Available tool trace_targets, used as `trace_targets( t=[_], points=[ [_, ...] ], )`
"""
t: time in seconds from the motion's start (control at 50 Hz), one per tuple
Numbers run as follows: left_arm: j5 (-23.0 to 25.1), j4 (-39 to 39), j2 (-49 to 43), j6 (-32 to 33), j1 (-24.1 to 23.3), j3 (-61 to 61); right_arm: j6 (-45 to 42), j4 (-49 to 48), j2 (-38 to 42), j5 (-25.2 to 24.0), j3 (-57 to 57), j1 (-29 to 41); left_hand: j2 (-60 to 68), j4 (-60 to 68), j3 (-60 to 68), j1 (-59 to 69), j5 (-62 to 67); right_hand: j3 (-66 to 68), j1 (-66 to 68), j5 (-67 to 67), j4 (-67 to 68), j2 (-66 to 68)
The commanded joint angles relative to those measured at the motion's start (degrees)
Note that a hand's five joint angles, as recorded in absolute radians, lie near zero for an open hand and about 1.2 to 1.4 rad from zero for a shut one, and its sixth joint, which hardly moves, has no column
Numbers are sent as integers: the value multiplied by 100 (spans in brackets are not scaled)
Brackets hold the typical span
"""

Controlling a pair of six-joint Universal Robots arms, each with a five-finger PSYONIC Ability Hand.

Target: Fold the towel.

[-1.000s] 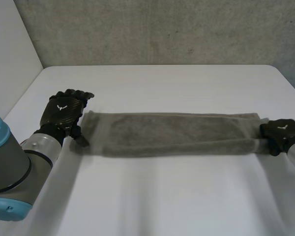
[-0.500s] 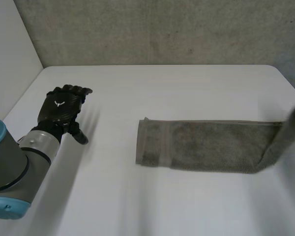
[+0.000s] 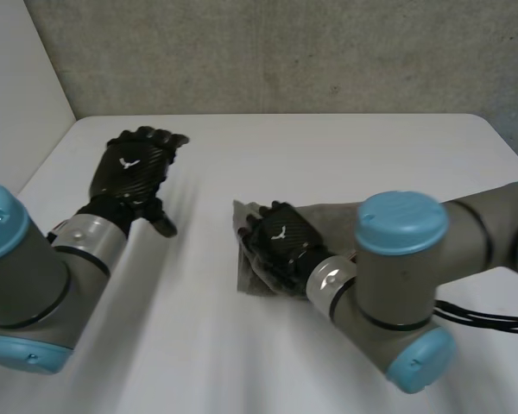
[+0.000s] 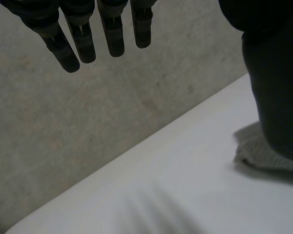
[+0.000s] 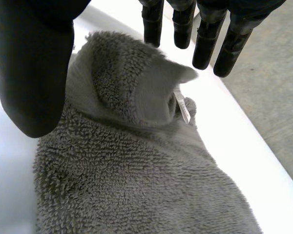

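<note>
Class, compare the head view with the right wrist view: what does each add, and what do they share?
Head view: the left hand open over the table, apart from the towel, and both arms. Right wrist view: a small white tag at the towel's turned-up corner. Both: the right hand over the towel's end.

The towel [image 5: 136, 185] is grey-brown, the table [image 3: 328, 155] white, the wall [image 3: 285, 52] mottled grey.
</note>
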Motion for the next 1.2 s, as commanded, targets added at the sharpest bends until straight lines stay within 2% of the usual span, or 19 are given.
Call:
trace_targets(
  t=[0.02,0.12,0.24,0.38,0.5,0.56,0.6,0.62,0.66,0.68,0.74,0.78,0.88,0.94,0.98,1.0,1.06,1.14,1.2],
  points=[
    [-20,0,-276,-2,-751,583,772,-41,-1194,-147,721,-553,-393,-415,-323,-437,-1183,-420,-415,-163,-479,-448],
    [-46,-9,-715,-2,-1322,1066,1229,-85,-1966,-261,1694,-1430,-376,-398,-306,-420,-1166,-420,-415,-163,-479,-448],
    [-125,-53,-1576,33,-1956,1769,1141,-129,-2134,-278,2408,-2083,-360,-381,-289,-403,-1150,-420,-415,-163,-479,-448],
    [-626,-150,-2387,69,-2107,2360,659,-331,-2046,-331,2962,-2838,-276,-297,-205,-319,-1065,142,148,400,84,114],
    [-1232,-334,-2685,296,-2028,2457,535,-498,-1712,-349,2962,-2900,-259,-280,-188,-302,-1049,917,922,1174,858,889],
    [-1486,-334,-2712,542,-1949,2378,509,-586,-1396,-314,2839,-2882,-259,-280,-188,-302,-1049,1590,1595,1847,1531,1562],
    [-1637,-334,-2703,614,-1940,2342,491,-656,-1177,-243,2708,-2856,-259,-280,-188,-302,-1049,3044,3050,3302,2986,3016],
    [-1776,-343,-2677,648,-1940,2299,491,-657,-1176,-243,2707,-2856,-259,-280,-188,-302,-1049,3053,3058,3310,2994,3025],
    [-1882,-352,-2650,649,-1940,2255,491,-683,-1080,-112,2576,-2812,-259,-280,-188,-302,-1049,4761,4767,5019,4703,4733],
    [-1970,-352,-2624,631,-1940,2211,491,-683,-1079,-111,2575,-2812,-259,-280,-188,-302,-1049,4769,4774,5026,4710,4741],
    [-2076,-360,-2536,622,-1957,2088,491,-683,-1071,99,2462,-2812,-259,-280,-188,-302,-1049,6571,6576,6828,6512,6543],
    [-2103,-369,-2475,622,-1975,2018,473,-692,-1079,214,2400,-2821,-259,-280,-188,-302,-1049,6580,6585,6837,6521,6552],
    [-2138,-465,-2290,605,-2062,1815,201,-797,-1185,530,2039,-2654,-259,-280,-188,-302,-1049,6580,6585,6837,6521,6552],
    [-2147,-623,-2115,570,-2159,1693,-115,-859,-1325,618,1688,-2109,-259,-280,-188,-302,-1049,6580,6585,6837,6521,6552],
    [-2156,-711,-2027,509,-2203,1622,-395,-867,-1273,583,1277,-1410,-259,-280,-188,-302,-1049,6580,6585,6837,6521,6552],
    [-2164,-790,-1930,404,-2212,1543,-397,-868,-1273,583,1275,-1406,-275,-297,-205,-319,-1065,6580,6585,6837,6521,6552],
    [-2165,-905,-1702,167,-2186,1385,-668,-850,-967,539,803,-663,-276,-297,-205,-319,-1065,6580,6585,6837,6521,6552],
    [-2208,-984,-1369,25,-2081,1201,-1116,-815,-334,233,230,200,-276,-297,-205,-319,-1065,6580,6585,6837,6521,6552],
    [-2436,-1002,-1078,-19,-1678,999,-1345,-745,-52,-153,115,369,-259,-280,-188,-302,-1049,6580,6585,6837,6521,6552]
  ],
)
